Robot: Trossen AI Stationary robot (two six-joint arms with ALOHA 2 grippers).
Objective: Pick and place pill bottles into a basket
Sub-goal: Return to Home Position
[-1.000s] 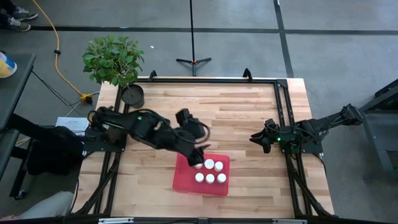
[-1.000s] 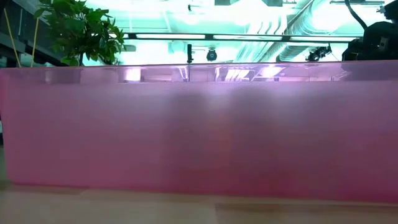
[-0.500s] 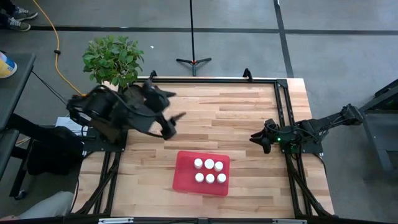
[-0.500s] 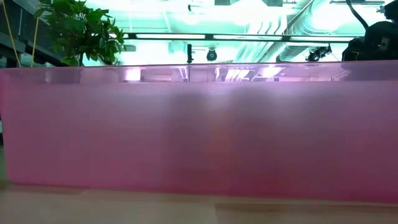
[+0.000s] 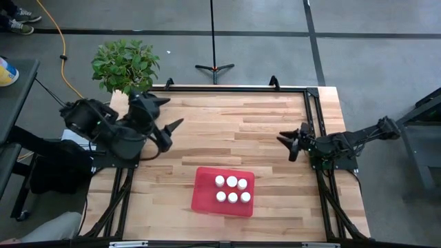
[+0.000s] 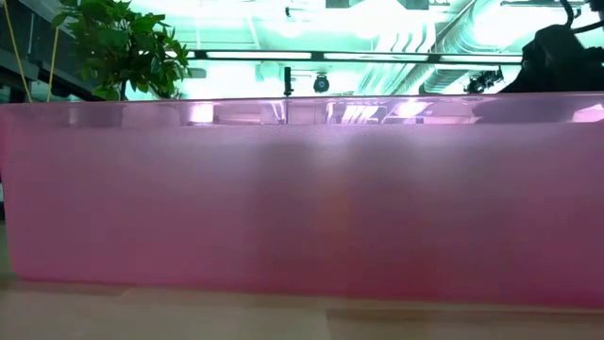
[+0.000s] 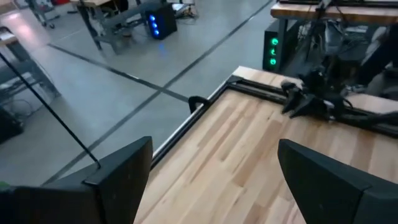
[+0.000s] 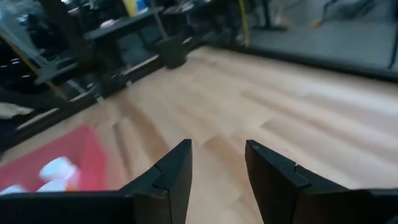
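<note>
All six bottles (image 5: pixel 231 182) stood caps up in two rows inside the tray (image 5: pixel 204 194), which lay at the front middle of the table (image 5: pixel 262 117). By my reading the job was done (no bottle showed loose on the wood). The left gripper (image 5: pixel 167 112) hung over the table's left side, fingers spread wide, empty. The right gripper (image 5: pixel 288 145) sat at the right edge, fingers parted, holding nothing.

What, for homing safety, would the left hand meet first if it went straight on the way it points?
Nothing nearby: ahead of the left hand lies bare table, then probably the black edge rail, though depth is unclear. The right hand sits off to one side.
</note>
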